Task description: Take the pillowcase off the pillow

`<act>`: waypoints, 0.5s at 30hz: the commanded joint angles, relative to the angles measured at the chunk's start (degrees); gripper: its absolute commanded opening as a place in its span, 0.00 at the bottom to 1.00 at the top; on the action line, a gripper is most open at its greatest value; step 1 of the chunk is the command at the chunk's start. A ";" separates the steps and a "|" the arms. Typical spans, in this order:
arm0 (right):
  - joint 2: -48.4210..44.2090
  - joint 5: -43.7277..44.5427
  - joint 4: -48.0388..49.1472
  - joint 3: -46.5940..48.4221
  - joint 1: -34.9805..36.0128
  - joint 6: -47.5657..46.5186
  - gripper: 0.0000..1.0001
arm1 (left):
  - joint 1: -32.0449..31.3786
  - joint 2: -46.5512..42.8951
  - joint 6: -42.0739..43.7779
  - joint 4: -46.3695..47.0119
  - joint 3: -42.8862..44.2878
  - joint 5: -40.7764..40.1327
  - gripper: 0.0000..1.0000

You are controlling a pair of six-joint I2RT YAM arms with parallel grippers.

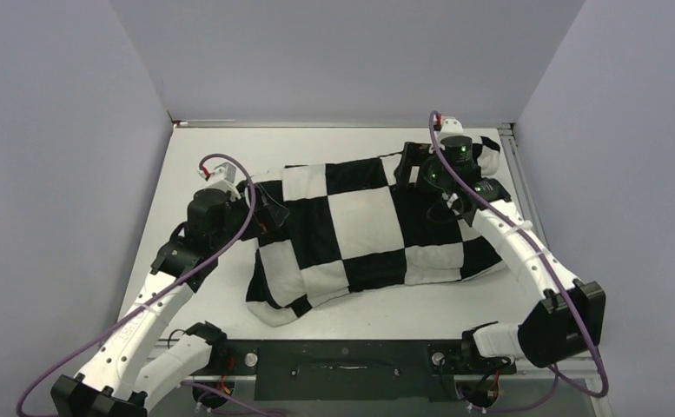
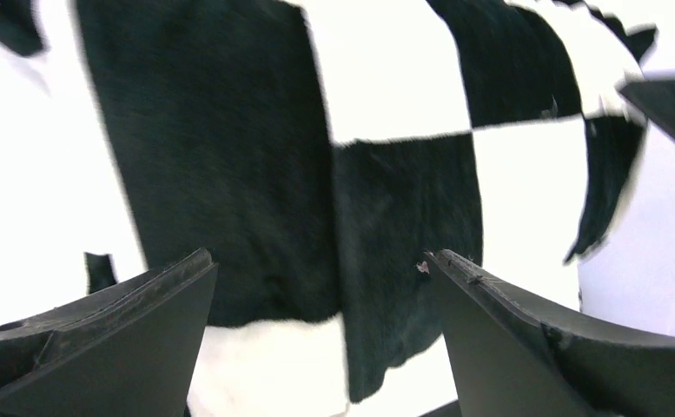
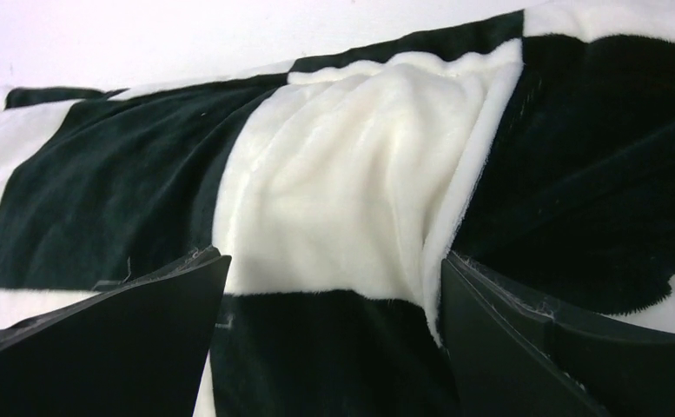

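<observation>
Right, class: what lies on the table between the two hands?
The checkered pillowcase, spanning from left hand to right hand; the top view shows it.

Pillowcase is on and filled out, big black/white checks, plush nap. It lies flat mid-table, long axis left to right, right end slightly farther than the left. From my top view the surface is plump with shallow wrinkles, and the near-left corner bulges toward the near edge. My right wrist view shows a raised seam ridge between a white and a black square. The pillow itself is covered; I can't tell any white patch from a white check.
</observation>
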 commanded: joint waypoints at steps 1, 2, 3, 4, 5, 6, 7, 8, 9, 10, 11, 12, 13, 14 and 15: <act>-8.44 -2.31 -3.71 -3.54 3.54 -1.01 0.90 | 6.52 -1.39 2.65 -3.52 2.13 0.57 0.96; -9.89 -2.01 -4.64 -4.57 4.16 -0.75 0.90 | 7.86 -1.16 2.68 -2.82 1.78 2.30 0.96; -11.23 -1.86 -5.40 -5.80 4.73 -0.22 0.90 | 8.93 -0.71 2.53 -1.99 1.28 3.94 0.96; -12.74 -1.65 -6.09 -7.07 5.18 0.31 0.90 | 9.51 -0.12 2.25 -0.91 0.83 5.19 0.96; -14.05 -1.46 -6.93 -8.43 5.48 0.95 0.90 | 9.69 0.52 1.73 0.32 0.31 6.18 0.96; -15.58 -1.01 -7.95 -9.82 5.71 1.56 0.90 | 9.74 1.35 1.12 1.59 -0.18 7.66 0.96; -17.14 -0.63 -8.53 -11.09 5.79 2.29 0.90 | 9.74 2.18 0.34 3.22 -0.70 8.56 0.96; -18.68 0.13 -9.21 -12.36 5.83 2.86 0.90 | 9.78 3.03 -0.39 5.03 -1.37 10.54 0.96; -20.29 1.05 -10.03 -13.40 5.86 3.56 0.90 | 9.79 3.96 -1.15 6.62 -2.06 11.86 0.96; -21.62 1.85 -11.04 -14.31 5.91 4.19 0.90 | 9.79 4.87 -1.92 8.06 -2.63 13.12 0.96; -22.89 2.44 -12.37 -14.93 5.89 4.84 0.90 | 9.83 5.71 -2.43 9.19 -3.27 14.23 0.96; -23.92 2.83 -13.90 -15.50 5.91 5.65 0.90 | 9.82 6.51 -2.74 10.46 -3.76 14.85 0.96; -24.69 2.74 -15.50 -16.06 5.93 6.39 0.90 | 9.81 7.08 -3.05 10.94 -4.18 15.26 0.96; -25.50 2.29 -16.60 -16.97 5.97 7.22 0.90 | 9.81 7.61 -3.31 11.83 -4.60 15.63 0.96; -26.43 1.66 -17.43 -18.09 6.01 8.00 0.90 | 9.74 8.02 -3.59 12.64 -5.01 16.06 0.96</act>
